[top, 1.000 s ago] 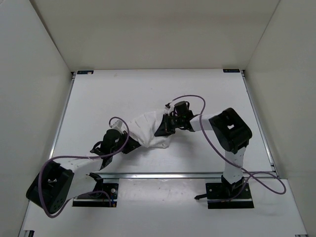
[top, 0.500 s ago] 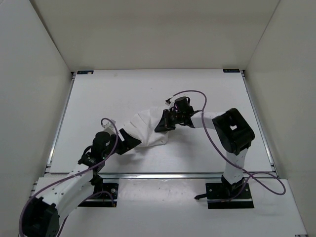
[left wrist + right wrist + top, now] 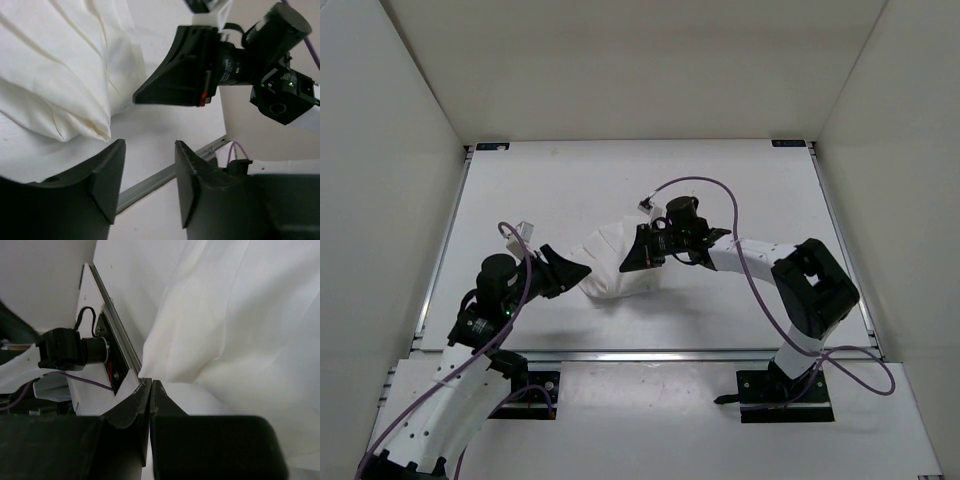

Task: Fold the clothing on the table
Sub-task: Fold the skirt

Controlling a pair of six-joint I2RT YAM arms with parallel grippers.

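The table [image 3: 740,180] has the clothing [image 3: 610,262] bunched near its middle. The right gripper [image 3: 625,267] is pressed together and looks like it's pinching a fold. The left gripper [image 3: 583,271] is spread and empty, just beside the cloth. I'd have left grab the loose corner low, then pull gently.
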